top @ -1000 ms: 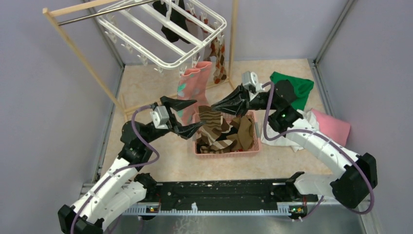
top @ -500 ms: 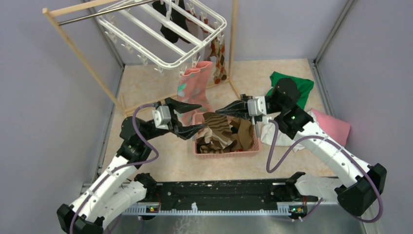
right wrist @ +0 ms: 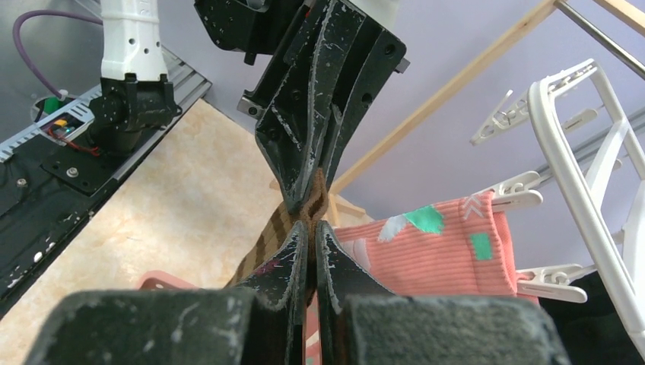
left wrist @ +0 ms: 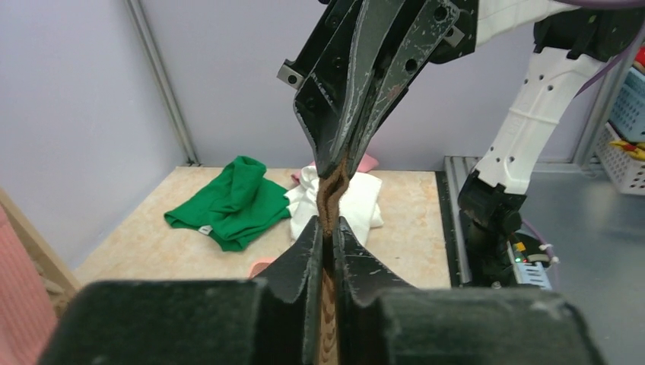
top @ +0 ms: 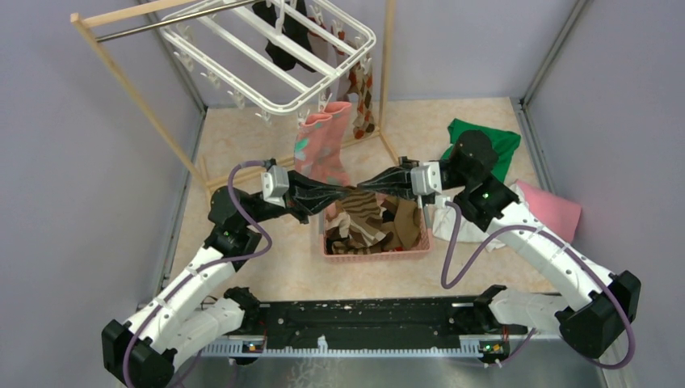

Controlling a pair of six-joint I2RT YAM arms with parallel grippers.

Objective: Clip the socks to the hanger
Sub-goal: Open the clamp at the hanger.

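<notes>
Over the pink basket [top: 376, 252] my two grippers meet tip to tip. The right gripper [right wrist: 312, 226] is shut on a brown-cream striped sock [right wrist: 274, 232]. The left gripper [left wrist: 328, 224] is shut on the same sock [left wrist: 332, 194], just beside the right gripper's tips. The rest of the sock hangs down towards the basket, which holds more brown socks [top: 404, 222]. The white hanger [top: 266, 61] hangs at the back left. Clipped to it are a black sock [top: 287, 36], an argyle sock [top: 363, 97] and a pink-teal sock [top: 323, 145].
The hanger hangs from a wooden rack [top: 133, 93] with a metal rod. A green cloth [top: 497, 145], a white cloth [top: 448, 222] and a pink cloth [top: 553, 210] lie on the floor at the right. Purple walls enclose the area.
The left gripper moved right to the right gripper's tips and shut on the striped sock. The right gripper, holding the sock, turned almost on the spot a second ago and then stayed put.
</notes>
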